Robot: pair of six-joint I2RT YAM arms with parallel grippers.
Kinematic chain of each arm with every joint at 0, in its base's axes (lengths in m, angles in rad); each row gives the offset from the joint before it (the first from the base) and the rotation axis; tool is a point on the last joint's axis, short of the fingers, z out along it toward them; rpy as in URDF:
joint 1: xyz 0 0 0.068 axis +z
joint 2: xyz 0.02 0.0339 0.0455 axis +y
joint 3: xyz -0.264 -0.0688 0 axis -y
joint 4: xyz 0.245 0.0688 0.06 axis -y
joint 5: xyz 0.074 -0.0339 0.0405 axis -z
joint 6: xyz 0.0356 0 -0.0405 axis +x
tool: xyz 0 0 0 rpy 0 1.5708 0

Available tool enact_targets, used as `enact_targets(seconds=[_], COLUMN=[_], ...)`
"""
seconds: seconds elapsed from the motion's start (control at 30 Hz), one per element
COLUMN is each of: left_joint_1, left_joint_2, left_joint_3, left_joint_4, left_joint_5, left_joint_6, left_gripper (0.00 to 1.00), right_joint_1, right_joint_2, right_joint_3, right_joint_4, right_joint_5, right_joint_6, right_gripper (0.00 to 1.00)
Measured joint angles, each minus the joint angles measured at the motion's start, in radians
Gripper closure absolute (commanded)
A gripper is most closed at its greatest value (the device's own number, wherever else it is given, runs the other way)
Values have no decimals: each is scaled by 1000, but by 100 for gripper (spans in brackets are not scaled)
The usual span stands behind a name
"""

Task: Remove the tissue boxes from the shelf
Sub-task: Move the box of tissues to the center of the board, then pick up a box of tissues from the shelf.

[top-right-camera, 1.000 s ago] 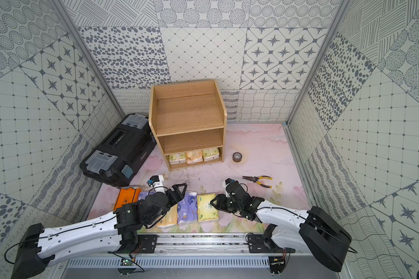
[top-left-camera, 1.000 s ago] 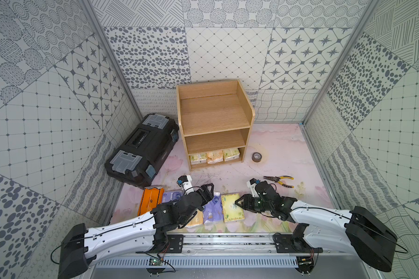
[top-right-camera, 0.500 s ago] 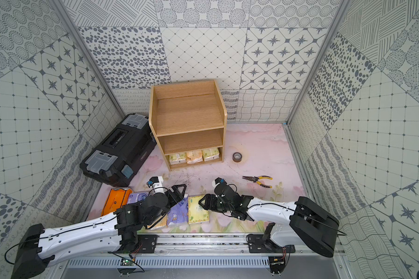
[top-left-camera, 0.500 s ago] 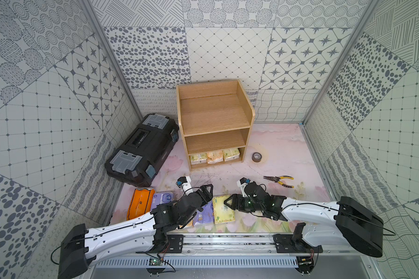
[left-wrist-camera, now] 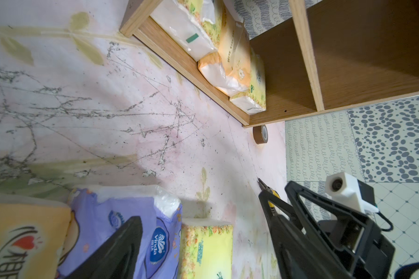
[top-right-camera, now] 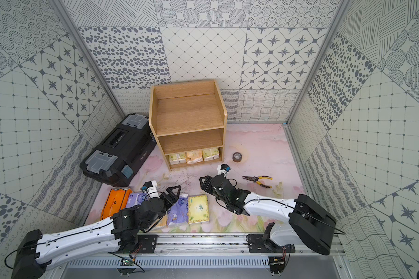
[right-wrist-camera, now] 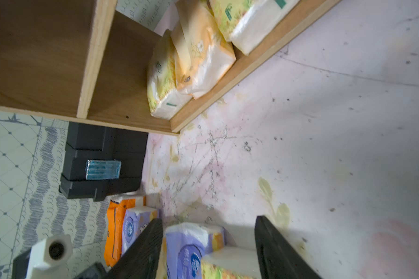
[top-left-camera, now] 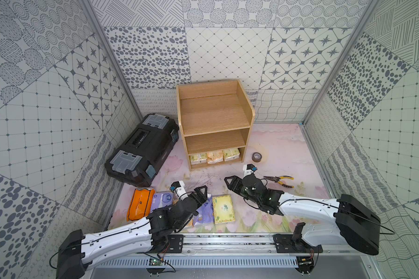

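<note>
Spotter: Packs left on the shelf [top-left-camera: 215, 113] number three, all side by side on its bottom tier: the toolbox-side green-yellow pack [top-left-camera: 198, 158], the peach-yellow pack [top-left-camera: 214, 157] in the middle, and the tape-side green-yellow pack [top-left-camera: 231, 154]. Your right gripper [top-left-camera: 231, 183] hangs over bare mat, jaws wide apart, nothing in them. In a top view the tape-side pack lies at its twelve o'clock.

Lead: Then that is your pick. Come in low so both fingers pass under the board above. Straddle the pack's near end and close only once you are well in. The wrap looks slick and soft, so a shallow pinch would likely grab film alone. Draw straight back toward six o'clock. The peach-yellow pack presses against its neighbours and may drag along.

Spotter: Mind the tape roll [top-left-camera: 257, 157] at about one o'clock and the pliers [top-left-camera: 279, 181] at three. Your left gripper [top-left-camera: 200, 194] is spread open and empty too, over the lavender pack [top-left-camera: 205, 212] at seven o'clock.

Lead: Park it there. Set your pack on bare mat at three o'clock of the floor green-yellow pack [top-left-camera: 224, 209].
</note>
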Motion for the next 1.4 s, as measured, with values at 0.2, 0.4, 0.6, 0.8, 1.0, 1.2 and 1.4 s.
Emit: enact_targets(seconds=[0.2, 0.4, 0.6, 0.8, 1.0, 1.2, 1.4], left_joint_1=[12, 60, 140, 198, 225, 237, 242], left_joint_2=[-55, -100, -127, -141, -140, -135, -127], left_joint_3=[3, 3, 3, 3, 3, 3, 3], left_joint_4=[-17, -26, -46, -50, -51, -52, -52], left_joint_5=[-23, -19, 2, 40, 74, 93, 100], left_joint_6=[21, 52, 87, 113, 124, 130, 130], left_gripper=[11, 10, 10, 9, 9, 9, 9], right_joint_1=[-5, -23, -46, -68, -88, -105, -114], right_joint_2=[208, 405, 518, 560, 591, 636, 649], right_joint_3=[128, 242, 327, 368, 406, 439, 451], right_joint_4=[109, 176, 178, 192, 192, 192, 195], right_joint_5=[73, 94, 110, 119, 128, 134, 132], right_joint_6=[76, 179, 238, 274, 301, 317, 328], right_gripper=[43, 48, 50, 51, 57, 68, 89])
